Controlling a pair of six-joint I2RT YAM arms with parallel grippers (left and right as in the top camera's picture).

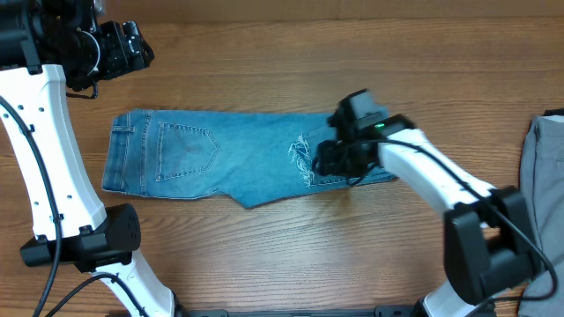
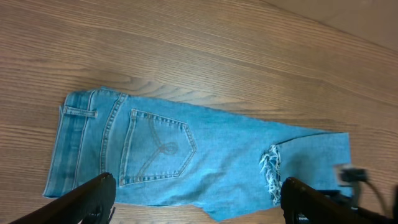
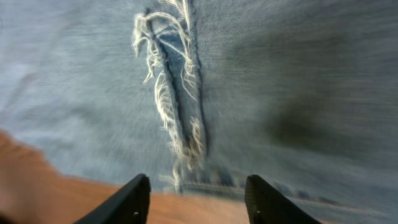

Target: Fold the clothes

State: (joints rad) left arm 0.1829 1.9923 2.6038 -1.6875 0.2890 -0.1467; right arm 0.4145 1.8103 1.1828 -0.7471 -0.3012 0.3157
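The light blue denim jeans (image 1: pixel 229 158) lie folded on the wooden table, waistband at the left, back pocket up, frayed white threads (image 1: pixel 301 164) near the right. My right gripper (image 1: pixel 330 163) is open and hovers low over the frayed edge (image 3: pixel 177 124), holding nothing. My left gripper (image 1: pixel 132 48) is raised at the far left, away from the jeans, and is open and empty. In the left wrist view the jeans (image 2: pixel 186 155) spread between the two fingers (image 2: pixel 196 199).
A plain grey garment (image 1: pixel 542 163) lies at the right edge of the table. The left arm's base (image 1: pixel 84 238) stands at the front left.
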